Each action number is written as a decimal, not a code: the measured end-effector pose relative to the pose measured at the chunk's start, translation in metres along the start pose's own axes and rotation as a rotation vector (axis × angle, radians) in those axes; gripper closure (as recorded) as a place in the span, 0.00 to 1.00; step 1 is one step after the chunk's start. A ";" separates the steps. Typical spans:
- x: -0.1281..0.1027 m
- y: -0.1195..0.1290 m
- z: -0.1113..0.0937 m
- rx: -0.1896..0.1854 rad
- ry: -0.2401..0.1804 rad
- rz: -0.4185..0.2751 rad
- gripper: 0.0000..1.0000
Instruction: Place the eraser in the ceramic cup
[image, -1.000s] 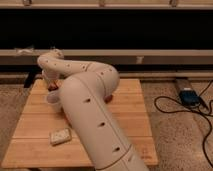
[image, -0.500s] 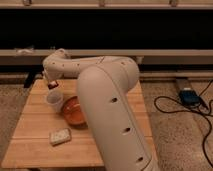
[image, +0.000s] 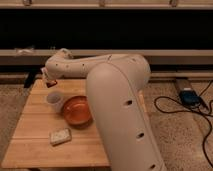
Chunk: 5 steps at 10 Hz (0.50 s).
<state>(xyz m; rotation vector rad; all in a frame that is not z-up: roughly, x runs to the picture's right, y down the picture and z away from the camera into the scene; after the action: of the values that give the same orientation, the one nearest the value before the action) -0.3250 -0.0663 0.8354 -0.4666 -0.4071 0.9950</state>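
Observation:
The ceramic cup (image: 54, 100) is small, whitish and handleless. It stands upright on the left part of the wooden table (image: 35, 145), just left of the orange bowl. My gripper (image: 50, 83) hangs at the end of the white arm (image: 115, 100), just above and slightly behind the cup, near the table's back left edge. A small reddish-dark patch shows at the gripper. The pale yellow eraser does not show on the table, and I cannot tell whether it is in the gripper.
A wide orange bowl (image: 76, 110) sits right of the cup. A speckled grey-tan block (image: 60, 136) lies in front of it. The arm covers the table's right side. Cables and a blue box (image: 190, 96) lie on the floor at right.
The arm's bulk has swung to the right and uncovered the bowl and more of the table. The gripper has stayed over the cup, but has risen.

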 end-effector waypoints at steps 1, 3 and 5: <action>0.002 0.000 -0.004 -0.001 -0.008 0.001 0.97; 0.012 0.010 -0.012 -0.022 -0.010 0.006 0.97; 0.030 0.030 -0.021 -0.043 -0.001 0.005 0.97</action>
<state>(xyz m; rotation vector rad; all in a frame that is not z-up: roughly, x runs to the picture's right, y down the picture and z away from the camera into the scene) -0.3203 -0.0302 0.8048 -0.5064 -0.4291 0.9926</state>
